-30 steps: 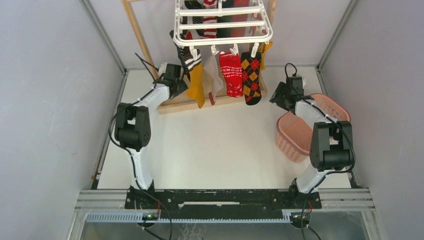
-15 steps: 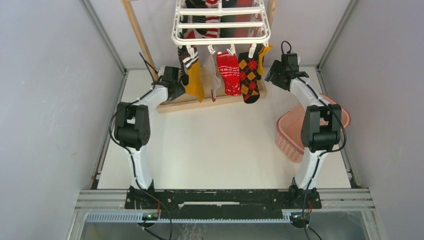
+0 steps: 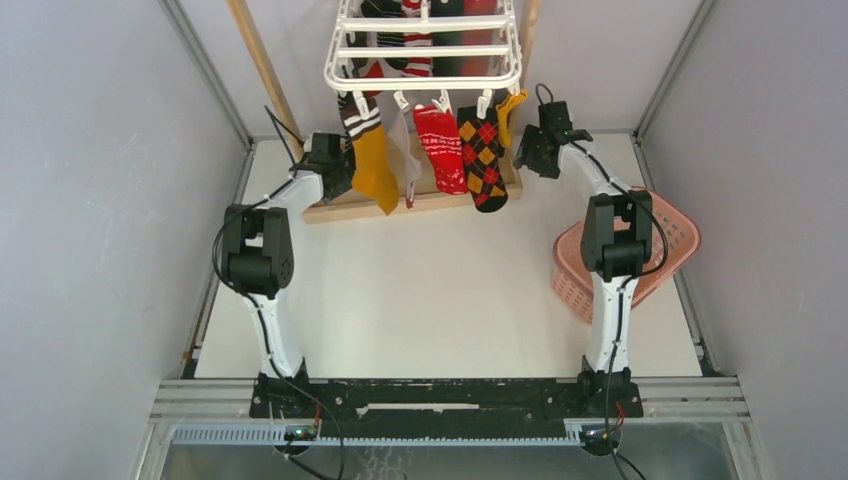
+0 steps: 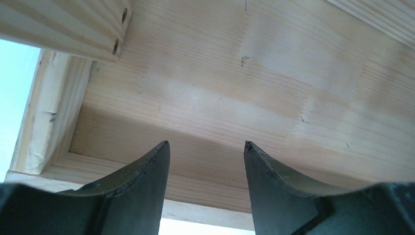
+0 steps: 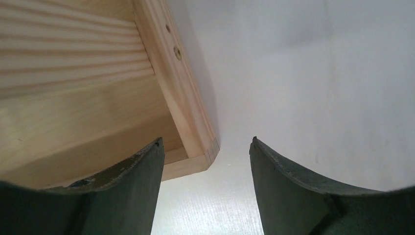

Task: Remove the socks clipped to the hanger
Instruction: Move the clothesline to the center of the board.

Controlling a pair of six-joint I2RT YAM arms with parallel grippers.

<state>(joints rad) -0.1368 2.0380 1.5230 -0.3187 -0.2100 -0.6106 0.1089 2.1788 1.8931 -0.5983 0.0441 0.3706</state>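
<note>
The white hanger (image 3: 420,52) hangs at the top centre with several socks clipped along its near edge: a mustard sock with brown-white bands (image 3: 375,170), a grey one (image 3: 405,150), a red patterned one (image 3: 438,150), an argyle one (image 3: 483,155) and a small mustard one (image 3: 512,103). More socks show through the frame behind. My left gripper (image 3: 340,170) is open and empty just left of the banded mustard sock. My right gripper (image 3: 524,152) is open and empty just right of the argyle sock. Both wrist views show open fingers, the left (image 4: 205,147) and the right (image 5: 205,142), with no sock between them.
The wooden stand's base (image 3: 420,198) lies under the socks and fills the left wrist view (image 4: 244,73). Its corner shows in the right wrist view (image 5: 191,147). A slanted wooden post (image 3: 262,70) rises at the left. A pink basket (image 3: 672,235) sits at the right.
My right arm has stretched from over the pink basket forward and left to the argyle sock's right side. The hanger and socks have swung left. My left gripper shifted slightly left.
</note>
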